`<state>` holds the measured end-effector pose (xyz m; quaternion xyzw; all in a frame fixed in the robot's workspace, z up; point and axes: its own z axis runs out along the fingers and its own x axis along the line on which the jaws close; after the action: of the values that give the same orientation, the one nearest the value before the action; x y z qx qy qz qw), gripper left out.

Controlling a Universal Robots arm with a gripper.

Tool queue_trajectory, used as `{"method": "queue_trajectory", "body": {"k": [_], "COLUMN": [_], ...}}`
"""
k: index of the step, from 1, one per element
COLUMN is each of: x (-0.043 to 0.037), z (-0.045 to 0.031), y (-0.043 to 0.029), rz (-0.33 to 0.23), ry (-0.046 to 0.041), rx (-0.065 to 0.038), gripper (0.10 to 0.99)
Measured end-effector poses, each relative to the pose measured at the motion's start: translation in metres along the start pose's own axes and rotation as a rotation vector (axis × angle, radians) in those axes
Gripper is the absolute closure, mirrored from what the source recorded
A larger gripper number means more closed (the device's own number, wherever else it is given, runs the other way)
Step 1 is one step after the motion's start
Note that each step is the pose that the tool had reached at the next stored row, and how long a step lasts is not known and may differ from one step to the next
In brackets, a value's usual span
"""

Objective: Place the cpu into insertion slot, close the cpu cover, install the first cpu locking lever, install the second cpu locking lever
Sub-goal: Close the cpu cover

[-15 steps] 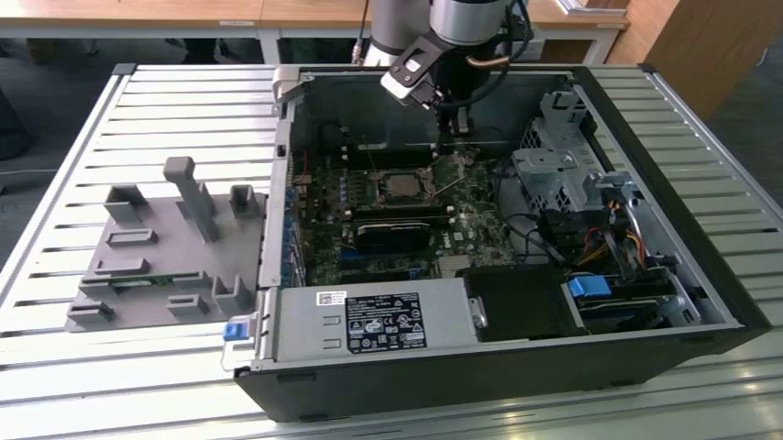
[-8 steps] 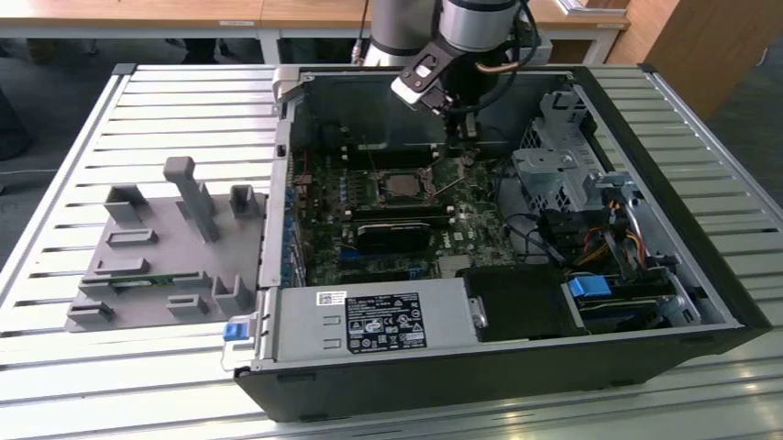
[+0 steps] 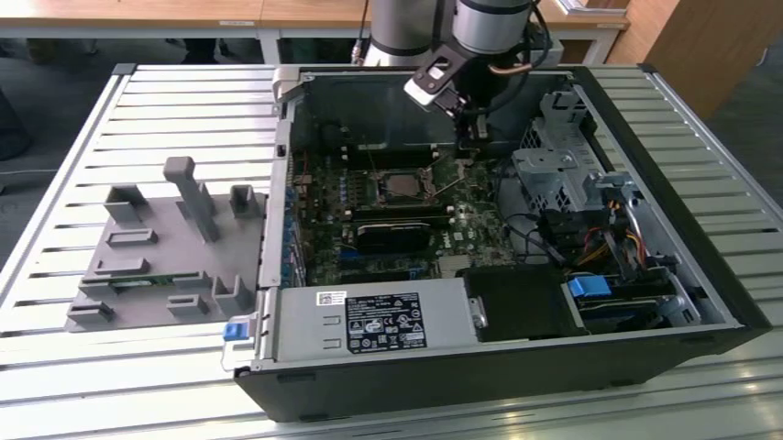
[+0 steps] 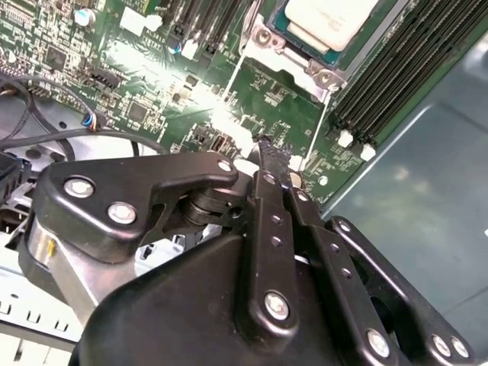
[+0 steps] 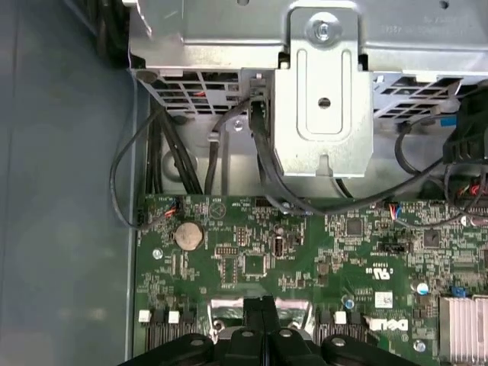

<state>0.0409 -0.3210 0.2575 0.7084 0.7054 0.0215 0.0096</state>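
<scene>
Chip: the cpu point(image 3: 402, 187) sits flat in the insertion slot point(image 3: 378, 176) on the green motherboard point(image 3: 367, 252), inside the open computer case point(image 3: 722, 302).
Cover: the cpu cover point(image 4: 266, 41) lies down around the chip. By my judgement it is closed.
Levers: two thin metal rods point(image 4: 231, 88) run from the cover's corners toward the fingertips. I cannot tell whether either is latched.
Bearing: the socket is near the gripper point(image 3: 472, 145), toward the exterior view's left and a little nearer to the camera.
Long axis: the rods point roughly from the socket toward the gripper.
Hand: the fingers point(image 5: 256, 309) are pressed together with nothing visible between them.
Contact: the tips hang low over the board, just beside the rod ends. I cannot tell whether they touch.
</scene>
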Motion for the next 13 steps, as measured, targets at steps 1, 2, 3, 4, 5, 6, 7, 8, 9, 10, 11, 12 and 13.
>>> {"method": "queue_trajectory", "body": {"k": [1,2,3,4,5,6,7,8,9,10,11,12,13], "x": [0.0000,0.0002,0.0003,0.0004,0.0004,0.0005,0.0006,0.0006,0.0006,0.0008,0.0011,0.0015,0.0019], "z": [0.0004,0.0009,0.0014,0.0019,0.0025,0.0032,0.0039,0.0046,0.0053,0.0057,0.0060,0.0062,0.0064], "y": [0.0011,0.0023,0.0033,0.0039,0.0044,0.0049,0.0057,0.0068,0.0080,0.0090,0.0098,0.0108,0.0118], "rz": [0.000,0.000,0.000,0.000,0.000,0.000,0.000,0.000,0.000,0.000,0.000,0.000,0.000], "ry": [0.0000,0.0000,0.0000,-0.0001,-0.0001,0.0000,0.0000,-0.0001,0.0001,0.0000,-0.0001,-0.0001,-0.0002], "rx": [0.000,0.000,0.001,0.001,0.001,0.001,0.001,0.002,0.002,0.002,0.003,0.003,0.003], "gripper": [0.980,0.980,0.980,0.980,0.980,0.980,0.980,0.980,0.980,0.980,0.980,0.980,0.980]}}
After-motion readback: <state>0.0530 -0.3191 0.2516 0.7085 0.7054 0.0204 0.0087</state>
